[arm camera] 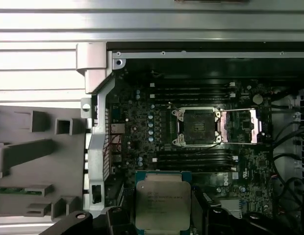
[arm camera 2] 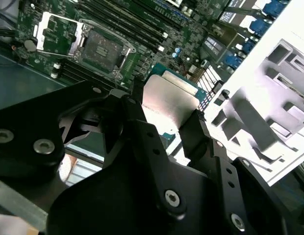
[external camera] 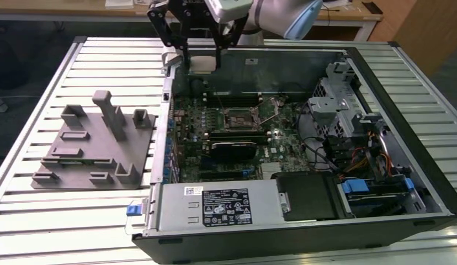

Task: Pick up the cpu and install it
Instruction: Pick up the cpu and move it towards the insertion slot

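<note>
While the gripper [arm camera 2: 166,112] pinches the cpu [arm camera 2: 167,98] by two opposite edges, its black fingers [arm camera 2: 200,131] pressed against the thin rim, the chip hangs in the air with nothing touching its faces. It looks light, flat and quite rigid. The metal top is smooth, though, so I judge that a loose squeeze could let it slide, and the rim is the safest place to hold it (the underside contacts should not be touched).

In the exterior view, the cpu [external camera: 201,62] sits high over the far edge of the open case [external camera: 287,240], toward that view's left and well clear of the motherboard [external camera: 213,118] below. Deeper in the case, in the first wrist view, the socket [arm camera: 196,126] lies open and empty, with its load plate [arm camera: 242,126] swung aside. The socket's pins look fine and easily bent, so seating the chip would need a level, gentle approach.

Outside the case, at the exterior view's left, the grey fixture [external camera: 96,143] with upright posts rests on the slatted table [external camera: 37,221].
</note>
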Robot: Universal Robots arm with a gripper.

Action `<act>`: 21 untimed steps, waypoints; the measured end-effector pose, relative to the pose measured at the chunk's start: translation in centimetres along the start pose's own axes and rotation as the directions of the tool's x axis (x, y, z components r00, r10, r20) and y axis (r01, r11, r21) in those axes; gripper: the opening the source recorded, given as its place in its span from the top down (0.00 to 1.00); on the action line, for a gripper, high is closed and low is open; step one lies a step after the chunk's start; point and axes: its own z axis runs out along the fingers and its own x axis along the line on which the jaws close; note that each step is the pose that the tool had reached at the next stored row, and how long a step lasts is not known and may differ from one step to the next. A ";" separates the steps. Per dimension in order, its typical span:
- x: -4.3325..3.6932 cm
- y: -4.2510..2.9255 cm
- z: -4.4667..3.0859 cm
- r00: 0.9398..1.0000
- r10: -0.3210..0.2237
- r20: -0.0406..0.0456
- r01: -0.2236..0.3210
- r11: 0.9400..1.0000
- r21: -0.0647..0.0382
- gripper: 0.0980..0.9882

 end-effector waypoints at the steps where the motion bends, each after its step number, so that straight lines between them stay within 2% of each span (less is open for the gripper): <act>1: -0.23 0.01 0.01 1.000 0.000 0.000 0.000 1.000 0.000 0.50; 10: -2.14 0.08 0.29 1.000 0.000 0.000 0.000 1.000 0.000 0.50; 21: -3.43 0.07 2.19 1.000 0.000 0.000 0.000 1.000 0.000 0.50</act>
